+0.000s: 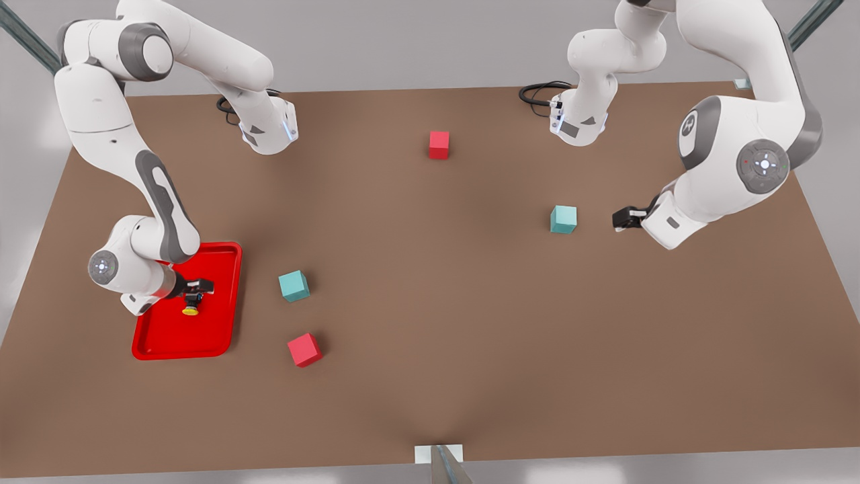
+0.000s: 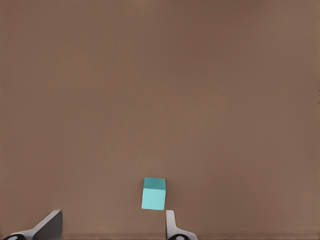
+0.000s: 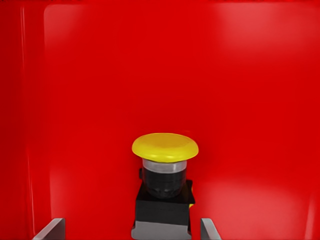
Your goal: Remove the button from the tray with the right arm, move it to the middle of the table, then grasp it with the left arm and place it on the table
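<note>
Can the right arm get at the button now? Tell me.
Probably yes: the right gripper sits over the tray, fingers open either side of the button, nothing between them.

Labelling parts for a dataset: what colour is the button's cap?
Yellow: the button has a round yellow cap, clearest in the right wrist view.

I count one button (image 1: 191,308), yellow-capped, and one red tray (image 1: 222,336). There are four cubes on my counter (image 1: 470,336): two red and two teal. One red cube (image 1: 439,144) sits toward the far edge, the other red cube (image 1: 304,349) near the tray. One teal cube (image 1: 294,286) lies beside the tray, the other teal cube (image 1: 563,219) toward the front view's right. I have two arms, each with one tool: my right tool (image 1: 197,292) and my left tool (image 1: 621,218).
</note>
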You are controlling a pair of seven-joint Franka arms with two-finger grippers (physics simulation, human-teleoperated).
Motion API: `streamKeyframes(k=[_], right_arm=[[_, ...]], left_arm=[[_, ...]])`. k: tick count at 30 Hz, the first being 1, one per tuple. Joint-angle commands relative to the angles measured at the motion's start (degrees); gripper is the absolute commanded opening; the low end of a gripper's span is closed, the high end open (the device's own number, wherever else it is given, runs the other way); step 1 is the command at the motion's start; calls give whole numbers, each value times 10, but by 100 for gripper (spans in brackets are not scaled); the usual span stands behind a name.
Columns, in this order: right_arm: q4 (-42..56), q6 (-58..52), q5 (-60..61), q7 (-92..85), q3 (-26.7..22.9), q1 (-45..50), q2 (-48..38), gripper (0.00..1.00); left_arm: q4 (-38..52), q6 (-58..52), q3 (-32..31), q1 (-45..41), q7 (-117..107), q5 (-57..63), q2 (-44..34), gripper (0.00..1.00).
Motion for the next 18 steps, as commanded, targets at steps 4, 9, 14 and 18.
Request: streamKeyframes(k=[4,9,14,18], right_arm=[[-1,14,-18,16,-1,0,4,100],[-14,10,-18,-28,-1,-15,-2,100],[-47,50,-17,-24,0,-13,-3,100],[-47,50,-18,-26,-1,-19,0,100]], left_arm=[[0,-1,-1,0,-6,15,1,100],[0,5,-2,0,-6,17,1,100],[0,6,-2,0,-6,18,3,100],[0,9,-6,0,-8,39,3,100]])
